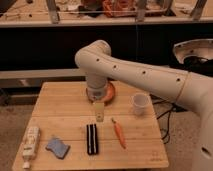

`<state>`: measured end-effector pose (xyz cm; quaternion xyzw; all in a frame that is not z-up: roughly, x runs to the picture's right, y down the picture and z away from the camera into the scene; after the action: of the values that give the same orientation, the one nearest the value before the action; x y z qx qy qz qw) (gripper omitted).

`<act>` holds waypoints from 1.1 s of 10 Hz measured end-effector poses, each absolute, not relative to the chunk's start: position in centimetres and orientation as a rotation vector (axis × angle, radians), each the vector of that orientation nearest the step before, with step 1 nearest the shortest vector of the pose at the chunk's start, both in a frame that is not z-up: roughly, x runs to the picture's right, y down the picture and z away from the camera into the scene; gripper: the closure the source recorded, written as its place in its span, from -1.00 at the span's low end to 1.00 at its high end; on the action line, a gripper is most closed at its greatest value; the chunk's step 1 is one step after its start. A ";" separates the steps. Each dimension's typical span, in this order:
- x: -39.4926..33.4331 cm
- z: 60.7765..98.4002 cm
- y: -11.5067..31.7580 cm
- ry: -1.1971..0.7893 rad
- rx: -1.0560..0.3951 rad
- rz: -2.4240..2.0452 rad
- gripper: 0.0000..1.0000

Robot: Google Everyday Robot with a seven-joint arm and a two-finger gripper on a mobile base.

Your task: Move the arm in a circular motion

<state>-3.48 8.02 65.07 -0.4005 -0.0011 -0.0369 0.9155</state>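
Cream-white arm (135, 70), tan jaws at its tip over table (60, 105) ctr; openness unclear.

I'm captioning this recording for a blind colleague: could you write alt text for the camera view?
A large cream-white robot arm reaches in from the right over a wooden table, its tan gripper hanging near the table's middle, in front of an orange bowl. A white cup, carrot, black bar, blue cloth and white bottle sit around it.

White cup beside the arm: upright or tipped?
Upright: small white cup, rim up. The yellowish-tan pincer hangs over the wooden table, left of it.
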 end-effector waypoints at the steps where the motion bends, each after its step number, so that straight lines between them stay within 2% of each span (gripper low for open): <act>1: -4.0 65.6 7.4 -0.008 -0.820 -0.097 -0.60; 11: -4.7 74.0 1.3 -0.023 -0.781 -0.169 -0.60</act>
<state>-4.72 1.33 73.99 -0.3801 -0.0111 -0.0821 0.9212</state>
